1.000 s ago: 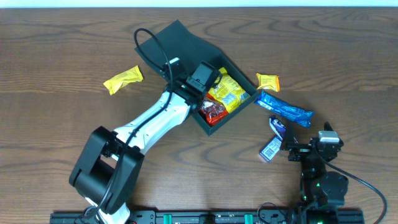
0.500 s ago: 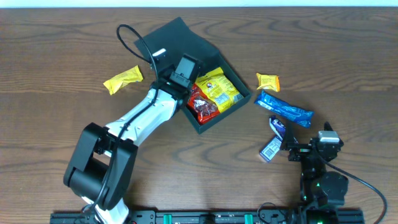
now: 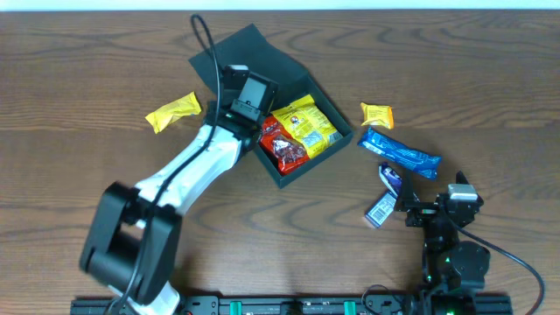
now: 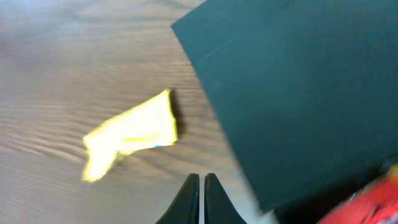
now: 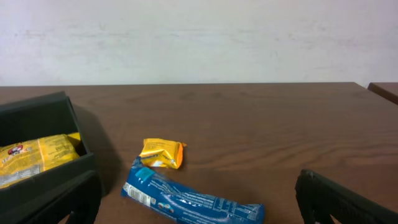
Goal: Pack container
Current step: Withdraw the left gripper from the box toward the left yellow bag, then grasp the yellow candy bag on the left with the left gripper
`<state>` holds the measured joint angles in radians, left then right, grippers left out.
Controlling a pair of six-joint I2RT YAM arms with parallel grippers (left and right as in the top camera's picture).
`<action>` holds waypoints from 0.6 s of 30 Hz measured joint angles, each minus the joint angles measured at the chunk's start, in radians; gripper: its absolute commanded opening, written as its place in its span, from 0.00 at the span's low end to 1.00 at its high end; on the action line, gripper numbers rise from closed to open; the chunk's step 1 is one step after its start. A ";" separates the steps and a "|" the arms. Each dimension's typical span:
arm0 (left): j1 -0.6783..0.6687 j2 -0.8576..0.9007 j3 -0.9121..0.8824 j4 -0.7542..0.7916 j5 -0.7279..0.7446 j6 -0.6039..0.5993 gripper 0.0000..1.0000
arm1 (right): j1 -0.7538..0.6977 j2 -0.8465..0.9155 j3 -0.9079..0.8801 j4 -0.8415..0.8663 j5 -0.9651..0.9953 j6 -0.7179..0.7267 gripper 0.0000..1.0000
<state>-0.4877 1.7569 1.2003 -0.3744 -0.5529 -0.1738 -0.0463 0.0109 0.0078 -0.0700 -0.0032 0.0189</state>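
Observation:
The container (image 3: 325,100) is a dark box with its flap lid (image 3: 249,52) open toward the back left. Inside lie a yellow packet (image 3: 306,127) and a red packet (image 3: 282,149). My left gripper (image 3: 234,80) is shut and empty over the lid, by the box's left side. In the left wrist view its closed fingertips (image 4: 201,186) hover above the table between a yellow packet (image 4: 130,134) and the lid (image 4: 298,93). My right gripper (image 3: 437,210) is open near the front right. The right wrist view shows a blue bar (image 5: 189,199) and a small orange packet (image 5: 161,153) ahead of it.
On the table lie a yellow packet (image 3: 173,111) left of the box, a small orange packet (image 3: 377,115), a blue bar (image 3: 401,152) and two small blue-white packets (image 3: 385,194) to the right. The container's wall (image 5: 43,124) shows at the left in the right wrist view.
My left gripper has moved from over the box interior back and left to the lid. The box has shifted a little left. The right arm has not moved.

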 measured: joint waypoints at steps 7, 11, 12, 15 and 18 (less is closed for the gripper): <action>0.077 -0.090 -0.002 -0.214 0.038 0.287 0.80 | 0.000 0.000 0.000 0.000 0.000 0.000 0.99; 0.128 -0.141 -0.004 -0.320 0.152 0.409 0.95 | 0.000 0.000 0.000 0.000 0.000 0.000 0.99; 0.141 -0.157 -0.004 -0.334 0.185 0.436 0.95 | 0.000 0.000 0.000 0.000 0.000 0.000 0.99; 0.193 -0.182 -0.004 -0.371 0.264 0.518 0.95 | 0.000 0.000 0.000 0.000 0.000 0.000 0.99; 0.249 -0.182 -0.005 -0.499 0.343 0.654 0.91 | 0.000 0.000 0.000 0.000 0.000 0.000 0.99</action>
<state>-0.2386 1.5745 1.1954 -0.8734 -0.2104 0.4801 -0.0463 0.0109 0.0078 -0.0700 -0.0032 0.0189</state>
